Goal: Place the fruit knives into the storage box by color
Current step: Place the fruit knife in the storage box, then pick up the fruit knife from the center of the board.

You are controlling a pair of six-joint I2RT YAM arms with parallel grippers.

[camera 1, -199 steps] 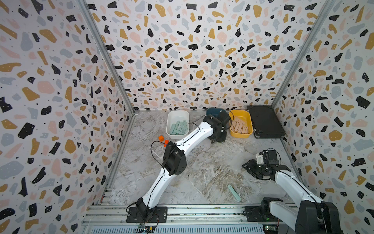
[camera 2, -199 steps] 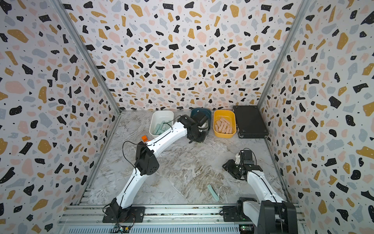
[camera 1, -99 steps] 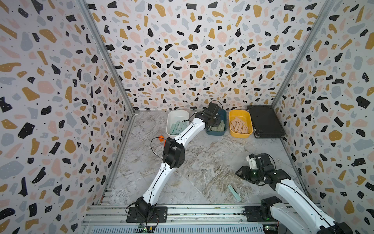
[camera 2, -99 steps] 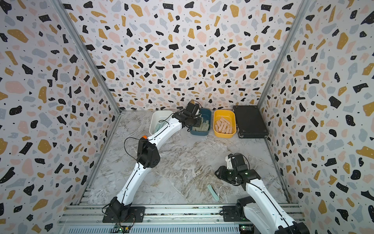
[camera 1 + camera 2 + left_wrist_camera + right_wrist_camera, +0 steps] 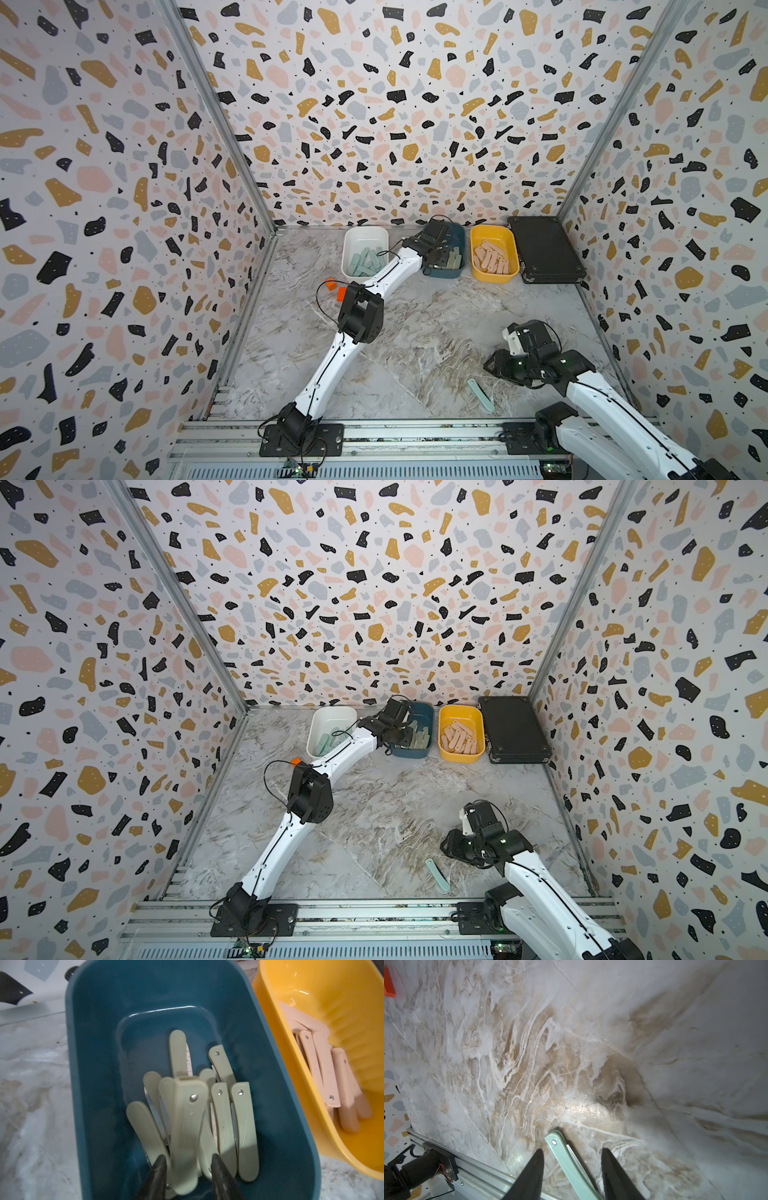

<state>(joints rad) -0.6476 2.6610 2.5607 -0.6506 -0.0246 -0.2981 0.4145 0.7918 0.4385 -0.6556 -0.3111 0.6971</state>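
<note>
**Last mint knife on the table, right jaws astride it**

The one mint-blue folded plastic fruit knife (image 5: 481,395) I can see outside the tubs lies flat on the marble-patterned table (image 5: 415,332). It is near the front rail, on the right side. I judge it light and stiff, with a smooth handle that could slip, and thin enough that the fingertips must go right down to the tabletop. A sliver of metal blade shows along one long edge. I would pinch across the narrow width at mid-handle, away from the rivet end, so that it does not swing.

In the wrist view the right gripper (image 5: 572,1149) stands partly open, one finger on each side of the knife and neither touching it. I cannot tell whether the tips touch the table.

At the far edge the left gripper (image 5: 188,1155) hangs over the dark teal plastic tub (image 5: 93,1064), the middle one of three. A sage-green folded knife (image 5: 187,1122) sits between its fingers, blurred. The jaws stand wider than this knife, with a gap on one side, so I read it as unclamped above the green pile.

Mint knives lie in the white plastic tub (image 5: 365,232) on the left. Peach ones lie in the mustard-yellow plastic tub (image 5: 494,276) on the right.
</note>
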